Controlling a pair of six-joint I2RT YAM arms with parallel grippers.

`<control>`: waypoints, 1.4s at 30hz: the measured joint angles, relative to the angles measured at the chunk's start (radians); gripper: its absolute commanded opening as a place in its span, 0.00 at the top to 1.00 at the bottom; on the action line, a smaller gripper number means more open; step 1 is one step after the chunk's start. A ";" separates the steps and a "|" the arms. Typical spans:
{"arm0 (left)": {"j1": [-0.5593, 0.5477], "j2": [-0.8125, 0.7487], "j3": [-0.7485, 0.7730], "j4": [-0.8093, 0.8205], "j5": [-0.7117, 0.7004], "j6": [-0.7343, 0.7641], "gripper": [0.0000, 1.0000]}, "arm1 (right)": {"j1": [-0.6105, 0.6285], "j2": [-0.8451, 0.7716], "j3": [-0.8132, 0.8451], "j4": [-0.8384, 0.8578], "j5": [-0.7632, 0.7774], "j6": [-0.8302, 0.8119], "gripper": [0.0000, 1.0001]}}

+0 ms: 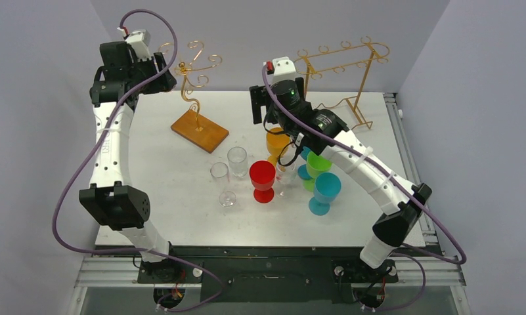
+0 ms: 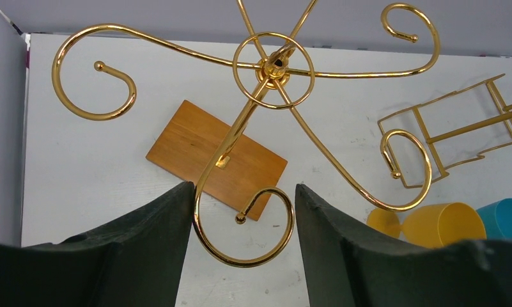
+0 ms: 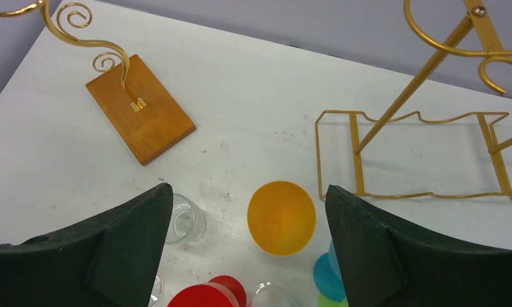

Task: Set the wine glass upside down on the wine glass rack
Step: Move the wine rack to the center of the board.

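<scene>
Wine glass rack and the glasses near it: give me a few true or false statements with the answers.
1. The wine glass rack has no glass hanging on it. True.
2. One curled arm of the rack sits between the fingers of the left gripper. True.
3. The right gripper is clamped on the orange wine glass. False: its jaws stand wide apart above the glass, and it holds nothing.
4. The red wine glass lies on its side. False: it stands upright on its foot, bowl up.
</scene>
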 measured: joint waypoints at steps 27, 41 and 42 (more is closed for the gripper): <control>0.026 -0.222 -0.351 0.144 0.052 -0.099 0.94 | -0.032 0.347 0.433 -0.003 -0.220 0.057 0.16; 0.031 -0.283 -0.406 0.134 0.109 -0.193 0.96 | -0.026 0.425 0.481 0.164 -0.385 0.170 0.27; 0.032 -0.283 -0.406 0.133 0.111 -0.194 0.96 | -0.026 0.437 0.483 0.174 -0.398 0.183 0.30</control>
